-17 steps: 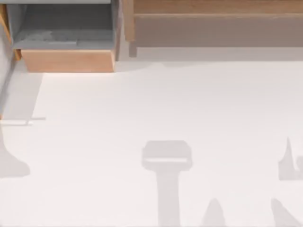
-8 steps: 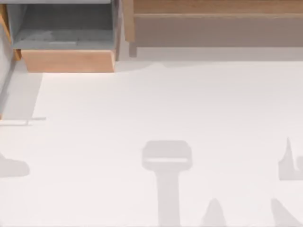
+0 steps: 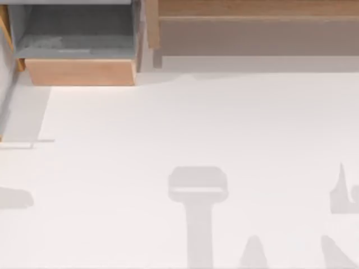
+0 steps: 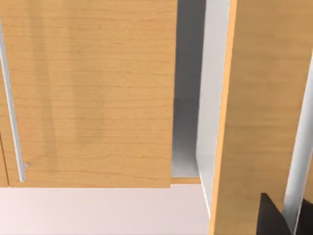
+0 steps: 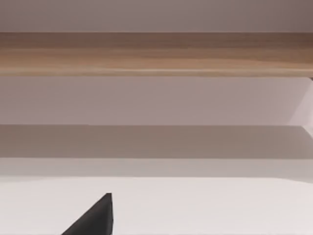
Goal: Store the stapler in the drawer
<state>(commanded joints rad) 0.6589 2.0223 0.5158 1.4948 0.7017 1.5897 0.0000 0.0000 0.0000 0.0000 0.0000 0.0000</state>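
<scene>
The drawer stands pulled out at the back left, its grey inside showing behind the tan front panel. The stapler is not in view. In the left wrist view, a dark part of my left gripper shows close to the tan wooden fronts, with the drawer beside a grey gap. A dark tip of my right gripper hangs over bare floor.
A long brown wooden unit runs along the back right of the floor. A silver handle crosses one wooden front in the left wrist view. Arm shadows lie at the floor's left edge and front right.
The arm shadow at the floor's left edge has shrunk and pulled back toward the left. The drawer and the shadows on the right have not moved.
</scene>
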